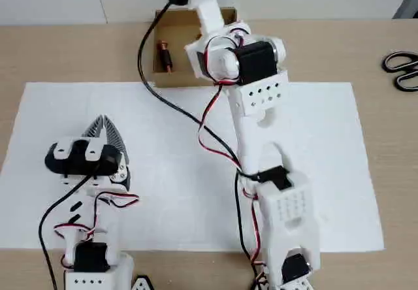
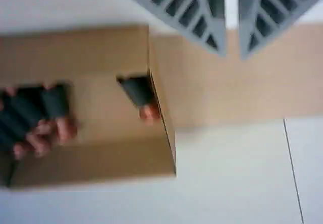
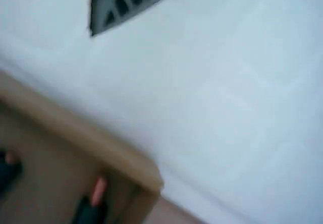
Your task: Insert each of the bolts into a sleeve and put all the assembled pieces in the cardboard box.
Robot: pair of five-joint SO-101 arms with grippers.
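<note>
The cardboard box point(image 1: 177, 32) sits at the far side of the wooden counter point(image 1: 65, 55), just past a big, smooth white sheet point(image 1: 163, 198). The box is plain brown, with thin flat walls and an open top. Inside it, near one wall, lies an assembled piece point(image 1: 165, 56), a short dark tube with a reddish bolt end poking out. The left wrist view shows a bunch of pieces point(image 2: 35, 128) lying close together in the box, dark and round with coppery tips. One more piece point(image 2: 141, 100) lies by the side wall. They are blurry, so I cannot count them.

The right arm point(image 1: 251, 127) is white plastic with red and black wires along it. It stretches across the sheet up to the box. The right claw point(image 3: 121, 4) hangs by the box rim, and I cannot tell if it is wide or narrow.

The left claw point(image 1: 104, 123) is over the sheet, well apart from the box, and points toward it. Its two grey fingers point(image 2: 192, 12) are ribbed like little ladders and narrow to a point. They are drawn together and hold nothing.

Black scissors point(image 1: 401, 71) lie on the bare counter off to the right.
</note>
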